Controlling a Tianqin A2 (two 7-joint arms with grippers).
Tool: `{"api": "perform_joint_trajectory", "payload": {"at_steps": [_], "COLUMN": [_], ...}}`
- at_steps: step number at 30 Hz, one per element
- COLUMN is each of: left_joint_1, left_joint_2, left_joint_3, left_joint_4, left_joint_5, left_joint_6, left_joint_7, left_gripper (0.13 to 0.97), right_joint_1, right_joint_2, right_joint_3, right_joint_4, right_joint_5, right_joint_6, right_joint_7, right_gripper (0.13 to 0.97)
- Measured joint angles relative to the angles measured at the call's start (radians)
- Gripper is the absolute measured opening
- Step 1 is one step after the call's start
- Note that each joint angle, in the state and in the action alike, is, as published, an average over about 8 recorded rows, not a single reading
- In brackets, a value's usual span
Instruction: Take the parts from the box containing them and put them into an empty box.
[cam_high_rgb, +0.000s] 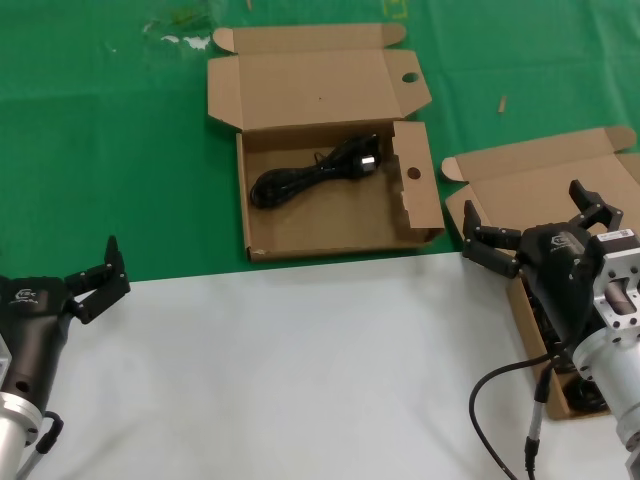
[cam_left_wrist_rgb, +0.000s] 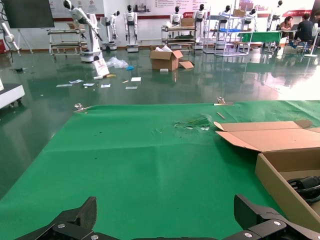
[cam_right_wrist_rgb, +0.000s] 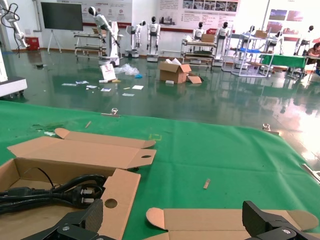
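A brown box with round-holed flaps (cam_high_rgb: 262, 246) lies open at the middle back, and one coiled black power cable (cam_high_rgb: 315, 175) rests in it. The plain-flapped box (cam_high_rgb: 545, 185) lies open at the right, mostly hidden under my right arm; dark cable (cam_high_rgb: 588, 396) shows at its near end. My right gripper (cam_high_rgb: 525, 205) hovers open over that box's lid, holding nothing. In the right wrist view the gripper (cam_right_wrist_rgb: 172, 215) is above the plain lid (cam_right_wrist_rgb: 225, 220), with the holed flap (cam_right_wrist_rgb: 117, 195) and cable (cam_right_wrist_rgb: 55, 192) beside it. My left gripper (cam_high_rgb: 100, 280) waits open at the near left.
A white sheet (cam_high_rgb: 300, 370) covers the near half of the table and green cloth (cam_high_rgb: 100, 130) the far half. Small scraps (cam_high_rgb: 180, 40) lie on the cloth at the back left. In the left wrist view, green cloth (cam_left_wrist_rgb: 150, 165) lies below the open gripper (cam_left_wrist_rgb: 165, 210).
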Motion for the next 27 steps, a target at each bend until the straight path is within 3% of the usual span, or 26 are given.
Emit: {"api": "perform_joint_trajectory", "payload": {"at_steps": [27], "left_joint_1": [0.000], "left_joint_2": [0.000], "left_joint_3": [0.000], "left_joint_4": [0.000], "left_joint_5": [0.000], "left_joint_6": [0.000], "left_joint_7": [0.000], "left_gripper": [0.966], "right_joint_1": [0.000], "right_joint_2": [0.000], "right_joint_3": [0.000], "right_joint_4": [0.000], "right_joint_5": [0.000], "right_joint_6": [0.000], "right_joint_7": [0.000], "right_gripper": [0.966]}}
